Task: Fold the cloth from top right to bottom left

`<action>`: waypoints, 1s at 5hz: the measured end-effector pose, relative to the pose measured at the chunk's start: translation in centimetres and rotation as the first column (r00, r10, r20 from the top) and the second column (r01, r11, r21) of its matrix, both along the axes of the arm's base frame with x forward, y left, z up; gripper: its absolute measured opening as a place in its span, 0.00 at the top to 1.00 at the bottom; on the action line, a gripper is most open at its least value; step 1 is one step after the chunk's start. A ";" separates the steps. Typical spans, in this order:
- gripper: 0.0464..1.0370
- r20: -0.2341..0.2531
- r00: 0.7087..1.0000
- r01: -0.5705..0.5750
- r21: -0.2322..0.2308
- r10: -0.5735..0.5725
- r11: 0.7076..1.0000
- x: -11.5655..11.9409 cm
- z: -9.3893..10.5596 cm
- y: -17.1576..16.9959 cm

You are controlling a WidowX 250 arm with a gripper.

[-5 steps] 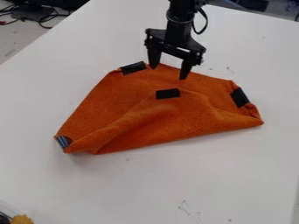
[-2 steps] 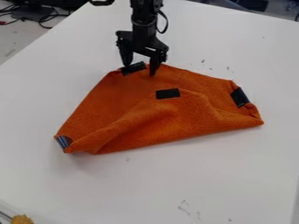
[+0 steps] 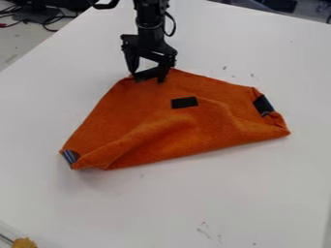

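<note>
Camera view: I hold my pincer (image 3: 147,78) wide, fingers astride the black patch (image 3: 150,73) at the top edge of the orange cloth (image 3: 132,114), which lies partly folded on the white table (image 3: 259,193).

I record the visible arm (image 3: 149,23) as matt black, with a rounded joint and a thin black cable (image 3: 174,24) (looped outside the housing, I note). The black gripper (image 3: 147,77) has a broad crossbar and two tapering fingers.

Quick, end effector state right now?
End effector: open, fingers apart around the black patch at the top edge of the orange cloth; grip on cloth unclear.
</note>
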State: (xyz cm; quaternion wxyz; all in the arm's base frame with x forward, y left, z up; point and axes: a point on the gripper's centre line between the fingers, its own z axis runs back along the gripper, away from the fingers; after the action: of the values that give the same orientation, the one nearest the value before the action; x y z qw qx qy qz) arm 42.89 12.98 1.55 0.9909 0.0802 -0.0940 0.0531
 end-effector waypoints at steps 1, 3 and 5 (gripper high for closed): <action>0.07 0.000 1.000 -0.013 0.011 0.013 1.000 -0.1 0.0 0.3; 0.63 0.035 0.999 -0.009 0.004 0.009 1.000 0.3 -0.3 0.1; 0.96 0.034 0.999 0.017 0.043 -0.019 0.999 0.2 0.4 -0.4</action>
State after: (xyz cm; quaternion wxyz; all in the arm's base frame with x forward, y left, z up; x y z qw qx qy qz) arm 43.12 12.59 1.94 0.9876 0.0998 -0.1130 0.0435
